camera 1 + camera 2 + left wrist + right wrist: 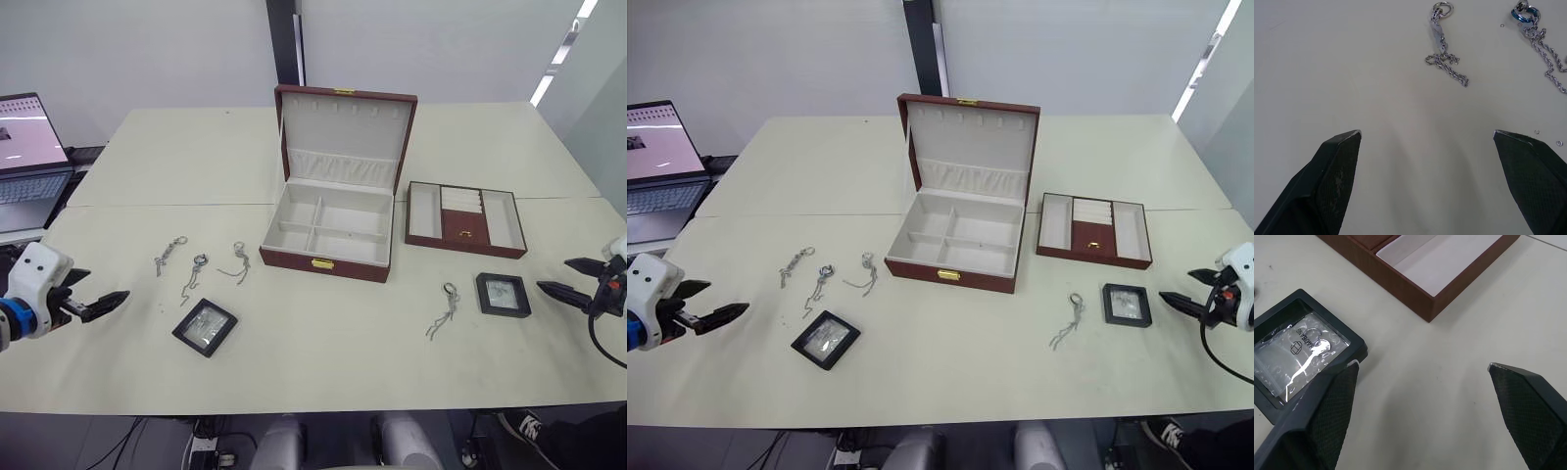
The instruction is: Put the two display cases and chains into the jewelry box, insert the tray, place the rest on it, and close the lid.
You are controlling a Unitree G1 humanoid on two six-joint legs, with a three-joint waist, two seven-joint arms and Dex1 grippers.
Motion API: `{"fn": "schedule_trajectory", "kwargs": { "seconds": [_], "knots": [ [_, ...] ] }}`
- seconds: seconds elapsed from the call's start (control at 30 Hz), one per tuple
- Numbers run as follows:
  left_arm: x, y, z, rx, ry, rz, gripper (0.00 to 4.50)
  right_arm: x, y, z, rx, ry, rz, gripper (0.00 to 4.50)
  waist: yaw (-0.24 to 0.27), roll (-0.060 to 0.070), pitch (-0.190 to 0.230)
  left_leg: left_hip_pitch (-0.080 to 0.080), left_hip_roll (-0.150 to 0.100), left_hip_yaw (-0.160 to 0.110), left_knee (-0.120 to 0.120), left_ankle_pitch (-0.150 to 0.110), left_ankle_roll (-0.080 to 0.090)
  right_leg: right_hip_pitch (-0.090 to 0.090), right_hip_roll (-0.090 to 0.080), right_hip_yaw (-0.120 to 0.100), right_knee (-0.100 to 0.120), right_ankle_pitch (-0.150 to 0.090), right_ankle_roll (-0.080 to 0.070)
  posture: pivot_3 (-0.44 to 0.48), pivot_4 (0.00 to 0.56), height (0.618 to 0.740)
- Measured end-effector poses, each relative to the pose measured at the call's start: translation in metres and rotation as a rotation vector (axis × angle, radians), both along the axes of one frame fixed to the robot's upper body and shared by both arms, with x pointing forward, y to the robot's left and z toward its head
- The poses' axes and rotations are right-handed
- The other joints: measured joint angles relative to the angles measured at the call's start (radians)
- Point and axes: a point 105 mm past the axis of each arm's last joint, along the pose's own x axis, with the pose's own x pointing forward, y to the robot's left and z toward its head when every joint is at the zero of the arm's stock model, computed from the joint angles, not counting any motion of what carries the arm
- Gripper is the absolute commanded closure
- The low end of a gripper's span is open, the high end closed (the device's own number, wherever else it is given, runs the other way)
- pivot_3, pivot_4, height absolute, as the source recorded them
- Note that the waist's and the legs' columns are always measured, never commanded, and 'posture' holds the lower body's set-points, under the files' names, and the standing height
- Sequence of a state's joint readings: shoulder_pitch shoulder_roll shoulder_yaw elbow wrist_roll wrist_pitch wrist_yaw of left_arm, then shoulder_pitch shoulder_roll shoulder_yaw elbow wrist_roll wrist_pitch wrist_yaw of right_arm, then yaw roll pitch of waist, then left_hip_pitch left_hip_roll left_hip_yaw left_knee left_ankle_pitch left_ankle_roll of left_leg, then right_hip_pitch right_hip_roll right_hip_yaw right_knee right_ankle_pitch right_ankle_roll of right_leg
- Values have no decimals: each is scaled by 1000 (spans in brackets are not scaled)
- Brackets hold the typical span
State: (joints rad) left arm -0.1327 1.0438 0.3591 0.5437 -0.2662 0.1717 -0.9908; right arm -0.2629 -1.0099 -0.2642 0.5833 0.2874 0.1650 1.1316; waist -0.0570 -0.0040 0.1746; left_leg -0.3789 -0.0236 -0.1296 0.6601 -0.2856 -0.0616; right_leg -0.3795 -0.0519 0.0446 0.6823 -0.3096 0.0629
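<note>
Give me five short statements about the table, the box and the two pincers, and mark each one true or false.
1. The jewelry box has its lid open. True.
2. The tray sits inside the box. False: it lies on the table beside it.
3. Both pincers are open and empty. True: left pincer, right pincer.
4. One display case is already in the box. False: both lie on the table, the other near the right pincer.
5. Four chains lie on the table. True.

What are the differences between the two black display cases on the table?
The left display case lies turned like a diamond, on the robot's left of the jewelry box, beside three chains. The right display case lies nearly square to the table edge, in front of the tray, with one chain beside it. Both lie flat, black-framed with clear windows, and neither is held.
</note>
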Motion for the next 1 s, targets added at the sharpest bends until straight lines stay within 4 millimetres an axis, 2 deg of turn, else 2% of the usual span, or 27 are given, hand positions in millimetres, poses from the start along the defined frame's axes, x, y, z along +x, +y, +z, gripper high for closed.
{"fn": "schedule_trajectory", "kwargs": {
  "seconds": [0.33, 0.47, 0.6, 0.7, 0.77, 0.87, 1.0],
  "knots": [
    [1, 2, 1, 15, -10, 16, 27, 2, -2, 2, 8, -20, -22, 0, 0, 0, 0, 0, 0, 0, 0, 0, 0, 0, 0, 0, 0, 0, 0, 0, 150, 740],
    [12, -9, 8, -4, -69, 8, 27, 7, 2, 15, 81, -89, -66, 0, 1, 0, 0, 0, 0, 0, 1, 0, 0, 0, 0, 0, 0, 0, 0, 0, 150, 740],
    [30, -42, 19, -90, -140, -54, 27, 17, 37, 33, 172, -159, -13, 0, 1, 0, 0, -1, 0, -1, 1, 0, 0, 0, 0, 0, 1, 0, 0, 0, 150, 740],
    [47, -73, 24, -130, -172, -133, 27, 21, 79, 40, 236, -179, 71, 0, 3, 0, 0, -1, 0, -2, 2, 0, 0, 0, 0, -1, 1, 0, 0, 0, 150, 740],
    [56, -91, 24, -141, -172, -180, 417, 21, 100, 41, 241, -177, 112, 0, 3, 0, 0, -1, 0, -2, 2, 0, 0, 0, 0, -1, 1, 0, 0, 0, 150, 740],
    [74, -117, 24, -135, -185, -232, 1172, 28, 123, 37, 244, -182, 125, 596, 7, -1, -1, -1, -1, -2, 2, 0, 0, 0, 0, -1, 1, 0, 0, 0, 150, 740],
    [98, -146, 28, -113, -212, -291, 2451, 47, 158, 30, 215, -193, 142, 1988, 2, -1, -1, -2, -1, -2, 2, 0, 0, -1, 0, -1, 1, 0, 0, 0, 150, 740]
  ]
}}
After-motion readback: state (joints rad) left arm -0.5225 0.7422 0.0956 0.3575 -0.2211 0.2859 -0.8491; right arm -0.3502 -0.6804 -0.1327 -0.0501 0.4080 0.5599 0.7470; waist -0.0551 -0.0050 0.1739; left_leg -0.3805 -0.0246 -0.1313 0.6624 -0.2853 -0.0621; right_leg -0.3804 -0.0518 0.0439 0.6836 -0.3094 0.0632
